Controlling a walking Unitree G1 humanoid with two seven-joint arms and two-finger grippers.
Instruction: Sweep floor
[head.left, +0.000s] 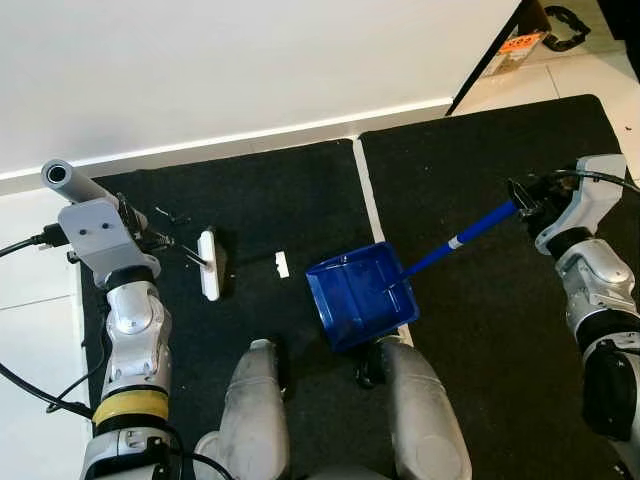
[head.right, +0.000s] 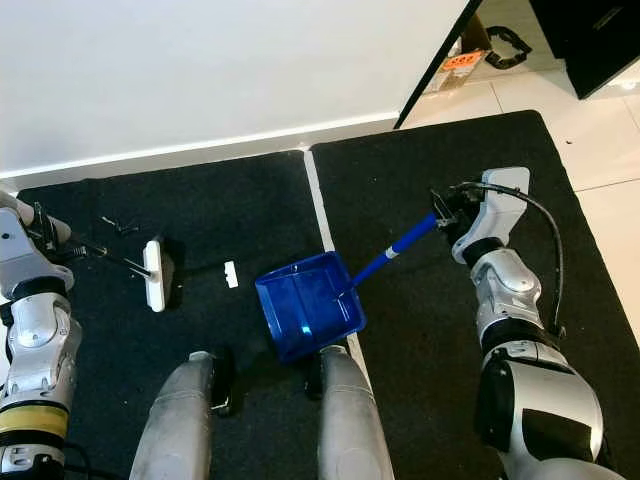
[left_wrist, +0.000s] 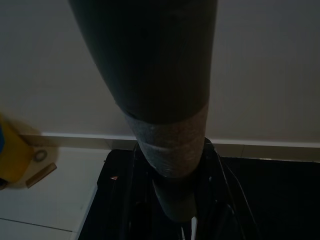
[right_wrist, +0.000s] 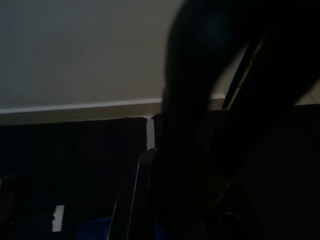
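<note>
Black floor mats (head.left: 270, 200) carry one white scrap (head.left: 282, 264) unswept between white-headed brush (head.left: 209, 264), gripped by left fingers (head.left: 150, 238), and blue plastic dustpan (head.left: 358, 295), gripped by right fingers (head.left: 522, 196)

Dark handle (left_wrist: 150, 65) runs down centre of view, grey band (left_wrist: 170, 145) partway along it. Behind: pale wall (left_wrist: 265, 70), white skirting, black mat (left_wrist: 270, 200). Blurred yellow object (left_wrist: 12, 155) on light floor tiles (left_wrist: 50, 200).

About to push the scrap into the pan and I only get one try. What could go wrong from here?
1. The dustpan looks tilted, held far out on its handle by the right gripper; its lip may ride above the mat, letting the white scrap slip under.
2. The brush head sits left of the scrap; a fast stroke by the left gripper could flick it past.
</note>
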